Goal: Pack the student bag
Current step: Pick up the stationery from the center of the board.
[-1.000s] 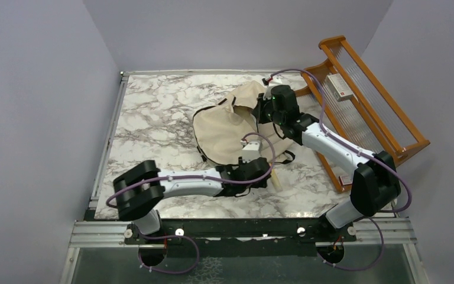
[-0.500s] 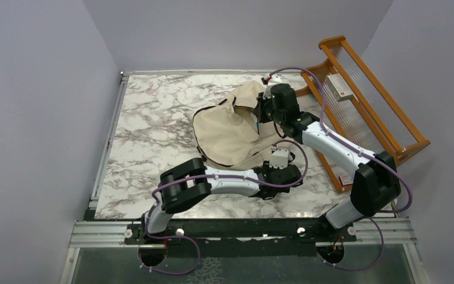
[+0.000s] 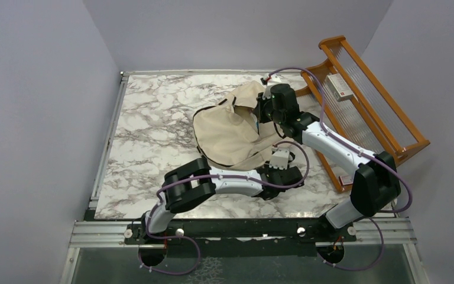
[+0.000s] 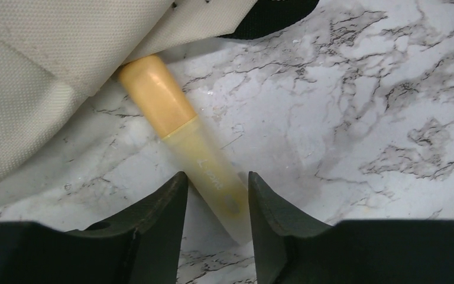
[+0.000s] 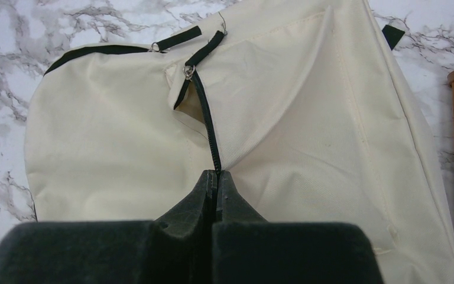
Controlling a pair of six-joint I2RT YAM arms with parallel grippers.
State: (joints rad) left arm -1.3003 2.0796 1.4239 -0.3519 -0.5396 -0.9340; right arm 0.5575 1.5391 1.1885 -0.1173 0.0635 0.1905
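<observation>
The student bag (image 3: 227,133), beige with black zippers, lies in the middle of the marble table. My right gripper (image 5: 217,173) is shut on the bag's black zipper edge (image 5: 207,127) and holds a flap of the bag (image 5: 124,148) up. A yellow tube with an orange cap (image 4: 177,124) lies on the table with its cap end against the bag's edge (image 4: 47,71). My left gripper (image 4: 214,176) is low over the table, open, with a finger on each side of the tube's lower end. In the top view my left gripper (image 3: 282,176) hides the tube.
A wooden rack (image 3: 411,142) lies tilted at the table's right side with a white and red box (image 3: 338,87) on it. A black strap (image 4: 272,12) of the bag lies just beyond the tube. Purple walls close in the table on three sides.
My left arm has swung to the right from the bag's front edge to the tube, and its jaws have narrowed a little. The right gripper has kept its hold.
</observation>
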